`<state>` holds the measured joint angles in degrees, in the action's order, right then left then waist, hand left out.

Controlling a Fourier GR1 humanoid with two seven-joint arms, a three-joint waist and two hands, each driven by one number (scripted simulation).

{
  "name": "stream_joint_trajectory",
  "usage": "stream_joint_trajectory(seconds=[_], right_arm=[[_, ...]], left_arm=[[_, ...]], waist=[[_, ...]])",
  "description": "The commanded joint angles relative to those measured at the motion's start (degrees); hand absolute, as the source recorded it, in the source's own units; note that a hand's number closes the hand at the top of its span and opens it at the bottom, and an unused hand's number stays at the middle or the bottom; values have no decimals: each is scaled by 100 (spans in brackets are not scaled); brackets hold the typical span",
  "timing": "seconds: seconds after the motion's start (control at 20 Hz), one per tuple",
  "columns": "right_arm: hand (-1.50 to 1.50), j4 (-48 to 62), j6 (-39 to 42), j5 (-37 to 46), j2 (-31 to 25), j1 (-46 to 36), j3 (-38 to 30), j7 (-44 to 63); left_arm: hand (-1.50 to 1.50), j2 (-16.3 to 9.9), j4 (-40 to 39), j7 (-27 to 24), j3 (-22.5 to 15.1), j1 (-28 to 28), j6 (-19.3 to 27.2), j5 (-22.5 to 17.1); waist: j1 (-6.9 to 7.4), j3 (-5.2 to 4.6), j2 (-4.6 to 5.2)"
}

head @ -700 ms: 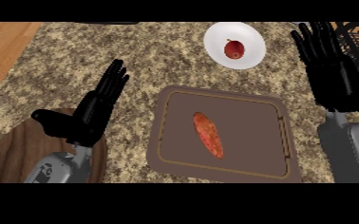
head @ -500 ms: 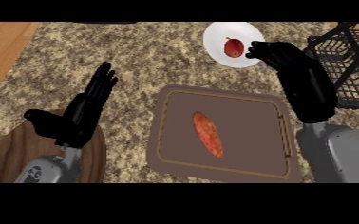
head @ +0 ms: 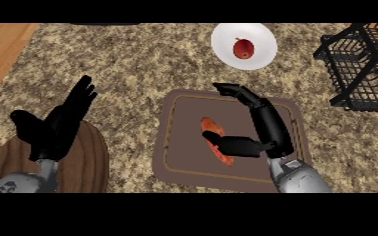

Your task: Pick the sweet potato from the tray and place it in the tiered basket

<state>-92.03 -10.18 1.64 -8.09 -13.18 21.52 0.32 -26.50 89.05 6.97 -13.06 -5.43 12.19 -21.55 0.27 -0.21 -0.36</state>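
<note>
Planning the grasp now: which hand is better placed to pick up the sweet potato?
The right hand: it is over the tray, thumb beside the sweet potato. The left hand rests open off the tray.

no readable text or labels

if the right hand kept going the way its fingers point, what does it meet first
Probably the bare counter; the right hand points mostly left along the tray edge. Height is unclear.

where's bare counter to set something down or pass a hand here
Bare counter lies between the left hand and the tray, and between the plate and the tiered basket. The tray is crowded: the right hand is over the sweet potato.
</note>
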Motion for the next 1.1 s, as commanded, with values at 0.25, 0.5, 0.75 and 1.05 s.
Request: stream_joint_trajectory(seconds=[0.25,0.5,0.75,1.05], right_arm=[[-150,-1031,96,2185,-1273,-329,687,1437],[-150,-1366,1721,2562,-1971,-1027,1298,2784],[-150,-1915,3415,1920,-2014,-1364,1846,4223],[-150,-2141,4098,1578,-1049,-1722,1539,5698]], left_arm=[[0,-225,-58,-32,263,315,-337,-122],[0,-41,-212,43,227,36,-218,-67],[0,-53,-98,-32,151,135,-225,73],[0,106,136,208,211,183,-231,243]], waist=[[-79,-8,-59],[-97,-22,-42],[-42,-13,-32],[-14,18,25]])
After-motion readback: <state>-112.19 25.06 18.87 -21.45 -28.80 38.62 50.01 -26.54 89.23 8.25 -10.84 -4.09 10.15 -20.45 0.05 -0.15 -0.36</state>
